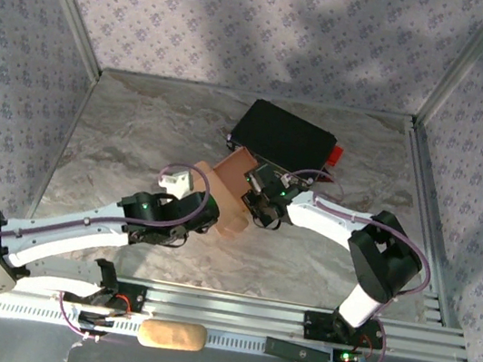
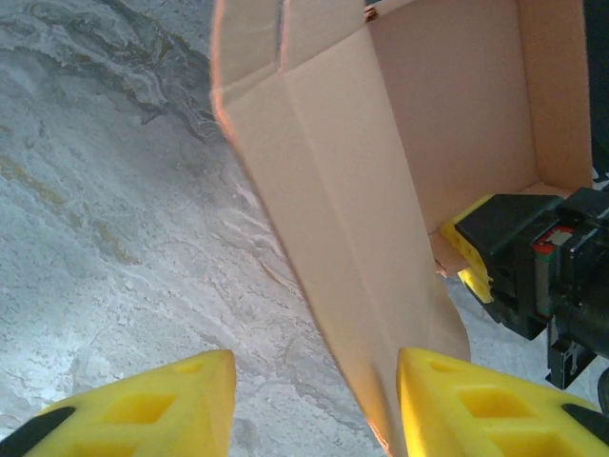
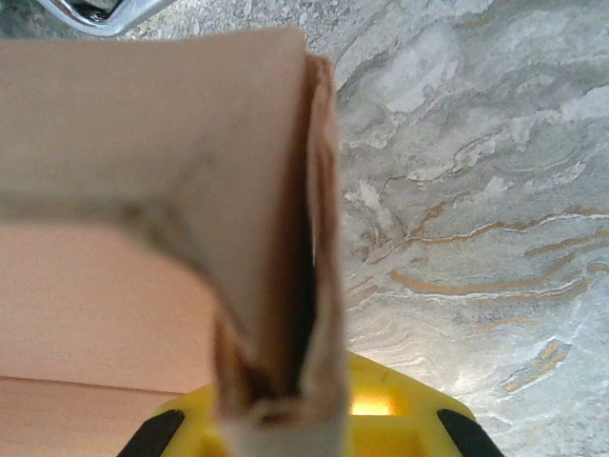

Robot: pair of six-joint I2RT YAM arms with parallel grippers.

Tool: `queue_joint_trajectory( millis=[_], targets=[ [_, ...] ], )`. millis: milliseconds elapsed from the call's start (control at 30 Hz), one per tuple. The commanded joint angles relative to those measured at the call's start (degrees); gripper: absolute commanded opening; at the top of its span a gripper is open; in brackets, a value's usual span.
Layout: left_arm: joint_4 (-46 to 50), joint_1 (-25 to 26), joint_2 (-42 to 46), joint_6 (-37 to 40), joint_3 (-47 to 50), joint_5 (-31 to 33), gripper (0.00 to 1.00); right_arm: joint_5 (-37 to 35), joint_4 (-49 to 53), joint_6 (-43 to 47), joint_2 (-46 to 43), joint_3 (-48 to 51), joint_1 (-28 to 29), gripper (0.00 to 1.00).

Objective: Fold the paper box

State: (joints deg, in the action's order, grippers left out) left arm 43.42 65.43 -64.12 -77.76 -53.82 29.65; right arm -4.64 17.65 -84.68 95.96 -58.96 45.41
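Centre of the grey marbled table (image 1: pixel 130 127), between the two arms: thin salmon-tan cardboard paper box (image 1: pixel 231 200), part-formed.
- Done: creases set, two walls standing at a corner, one long panel raised.
- Left, by appearance: the other walls, flaps and tabs; no closed box yet.
- Right gripper (image 3: pixel 285 419): clamped on a doubled-over wall edge.
- Left gripper (image 2: pixel 314 371): fingers apart, the raised panel just beside one yellow finger (image 2: pixel 476 400), not pinched.
- Black hard case (image 1: pixel 285 139): just behind.

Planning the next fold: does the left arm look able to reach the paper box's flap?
Likely yes: a flap of the paper box runs between the fingers of the open left gripper, nothing blocking; the right gripper pinches it elsewhere.
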Motion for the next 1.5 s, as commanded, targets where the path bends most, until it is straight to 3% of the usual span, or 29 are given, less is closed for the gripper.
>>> queue_joint_trajectory(
  millis=[0, 333, 533, 600, 733, 833, 933, 1033, 1200, 1333, 1467],
  targets=[
    [-1.23, 0.46, -1.17, -0.64, -0.05, 1.42, 0.40, 0.33, -0.50, -1.73, -1.39, 0.86, 0.02, 0.00],
    [0.42, -0.96, -2.63, 0.08, -1.78, 4.21, 0.00, 2.84, -0.30, -4.60, -0.88, 1.20, 0.82, 0.00],
    [3.03, -2.89, -3.30, 1.33, -2.75, 2.31, 0.00, 3.26, 0.69, -5.19, -1.56, 1.63, 1.49, 0.02],
    [4.15, -2.97, -2.72, 1.78, -3.04, 2.22, 0.00, 2.58, 1.47, -5.31, -2.37, 1.79, 1.62, 0.15],
    [4.61, -4.07, -1.72, 6.04, -4.40, -0.68, 0.00, 1.37, 2.91, -5.32, -4.26, 2.01, 1.88, 0.53],
    [4.35, -5.42, -1.23, 10.61, -5.45, -3.73, 0.00, 0.30, 4.96, -5.37, -5.92, 1.77, 2.28, 0.71],
    [5.97, -7.67, -0.93, 13.79, -6.67, -6.41, 0.00, -0.76, 7.67, -5.00, -8.82, 1.79, 2.56, 0.82],
    [7.90, -10.12, -1.05, 17.87, -8.63, -9.30, 0.00, -2.34, 9.70, -3.40, -12.73, 1.71, 3.31, 0.86],
    [10.39, -15.43, -2.90, 26.94, -12.74, -18.64, 0.00, -7.48, 15.95, 2.47, -18.47, -0.66, 3.66, 0.86],
    [17.35, -18.38, -6.83, 36.79, -18.87, -24.33, 0.00, -8.41, 16.38, 14.10, -21.12, -1.98, 0.46, 0.86],
    [24.50, -18.77, -11.56, 44.96, -26.38, -22.75, 0.00, -3.43, 7.46, 32.73, -22.57, -1.13, -2.37, 0.89]
  ],
)
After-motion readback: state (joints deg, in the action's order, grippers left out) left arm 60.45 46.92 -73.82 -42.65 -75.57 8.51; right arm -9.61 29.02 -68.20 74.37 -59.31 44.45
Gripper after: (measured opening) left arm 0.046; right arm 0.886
